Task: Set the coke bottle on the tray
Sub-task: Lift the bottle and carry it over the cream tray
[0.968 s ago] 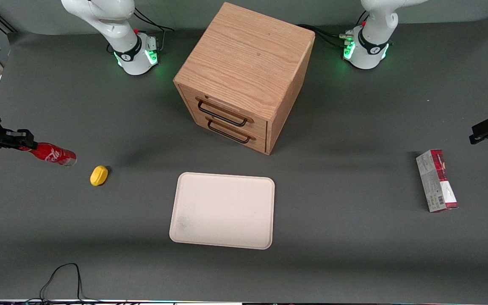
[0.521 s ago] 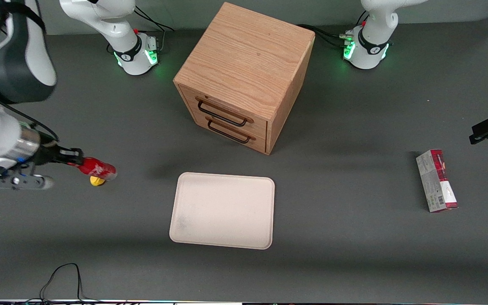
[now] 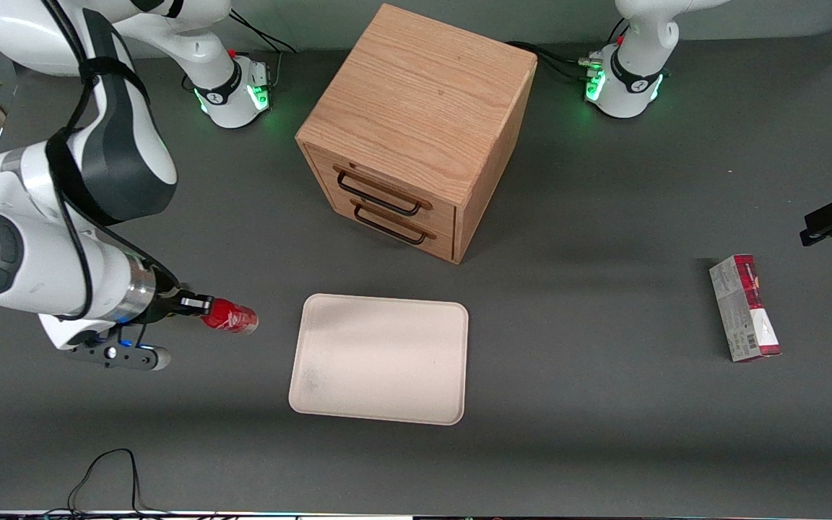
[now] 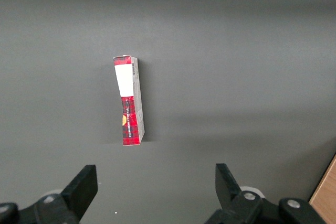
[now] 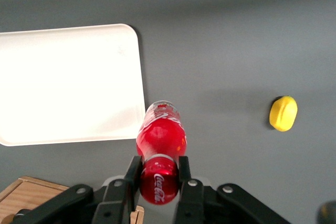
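Dark grey desk (image 3: 604,404) carries everything. Held by its cap end, the coke bottle (image 3: 230,318) hangs clamped in the hand (image 3: 203,304), just off the tray (image 3: 380,357) at the tray's nine o'clock. From the wrist, a yellow lemon-like object (image 5: 283,113) lies apart on the desk.

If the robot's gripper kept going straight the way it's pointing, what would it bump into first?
Probably the desk. The gripper, jaws shut on the coke bottle, points down at the desk just beside the tray.
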### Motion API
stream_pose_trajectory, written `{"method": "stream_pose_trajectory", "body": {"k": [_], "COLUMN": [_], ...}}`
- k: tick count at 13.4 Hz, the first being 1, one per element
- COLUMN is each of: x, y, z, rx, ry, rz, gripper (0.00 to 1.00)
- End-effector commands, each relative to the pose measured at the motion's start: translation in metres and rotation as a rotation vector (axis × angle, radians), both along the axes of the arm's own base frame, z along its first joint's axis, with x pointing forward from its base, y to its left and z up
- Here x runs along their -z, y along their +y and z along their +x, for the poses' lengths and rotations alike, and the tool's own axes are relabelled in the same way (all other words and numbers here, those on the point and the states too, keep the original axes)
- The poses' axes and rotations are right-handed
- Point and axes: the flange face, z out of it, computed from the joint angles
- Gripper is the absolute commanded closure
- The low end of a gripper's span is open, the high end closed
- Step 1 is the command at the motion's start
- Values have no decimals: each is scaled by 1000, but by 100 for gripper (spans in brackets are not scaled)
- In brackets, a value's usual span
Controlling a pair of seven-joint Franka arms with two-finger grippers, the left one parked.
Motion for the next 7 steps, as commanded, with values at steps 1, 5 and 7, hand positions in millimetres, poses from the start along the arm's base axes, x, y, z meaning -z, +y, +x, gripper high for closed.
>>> {"method": "stream_pose_trajectory", "body": {"k": [1, 5, 7], "x": [-6, 6, 14], "y": [8, 34, 51], "z": [3, 9, 11], "rx": [18, 71, 72], "ry": [6, -1, -20], "rz": [17, 39, 46], "gripper": [100, 100, 100]}}
